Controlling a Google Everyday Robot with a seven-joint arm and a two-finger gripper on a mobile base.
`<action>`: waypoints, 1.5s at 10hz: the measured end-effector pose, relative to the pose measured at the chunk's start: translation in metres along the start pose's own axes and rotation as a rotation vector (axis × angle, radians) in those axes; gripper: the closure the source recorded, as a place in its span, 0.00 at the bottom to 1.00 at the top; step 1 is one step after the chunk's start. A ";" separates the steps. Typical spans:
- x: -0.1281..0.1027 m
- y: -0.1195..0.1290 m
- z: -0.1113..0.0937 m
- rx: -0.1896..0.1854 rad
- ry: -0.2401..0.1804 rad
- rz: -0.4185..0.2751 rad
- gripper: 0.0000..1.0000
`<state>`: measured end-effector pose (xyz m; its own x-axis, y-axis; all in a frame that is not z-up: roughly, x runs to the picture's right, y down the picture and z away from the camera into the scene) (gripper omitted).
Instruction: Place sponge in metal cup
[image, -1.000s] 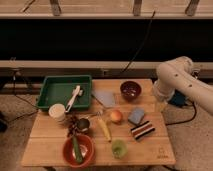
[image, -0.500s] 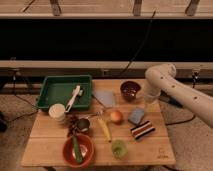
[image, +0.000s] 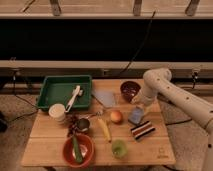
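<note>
The sponge (image: 135, 116), a small blue-grey block, lies on the wooden table (image: 45, 145) right of centre, next to a peach-coloured fruit (image: 116, 116). The metal cup (image: 83, 124), small and silver-grey, stands left of centre near the white cup (image: 57, 112). My gripper (image: 139, 106) hangs at the end of the white arm (image: 160, 82), just above the sponge's far edge and well to the right of the metal cup.
A green tray (image: 52, 92) holding a white utensil sits at the back left. Also on the table are a pale-blue flat square (image: 105, 98), a dark red bowl (image: 130, 90), a striped block (image: 142, 130), a banana (image: 104, 130), a green cup (image: 118, 148) and a red bowl (image: 87, 150).
The arm has swung left from the table's right edge and lowered, bringing the gripper down over the sponge. Nothing on the table has moved.
</note>
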<state>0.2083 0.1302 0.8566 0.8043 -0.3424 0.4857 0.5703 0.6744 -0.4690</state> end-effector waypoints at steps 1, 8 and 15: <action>-0.001 0.001 0.008 -0.013 -0.011 -0.022 0.35; -0.005 0.015 0.042 -0.080 -0.005 -0.098 0.57; -0.016 0.001 -0.017 -0.068 0.043 -0.021 1.00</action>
<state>0.1995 0.1253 0.8357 0.7975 -0.3846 0.4649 0.5961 0.6210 -0.5089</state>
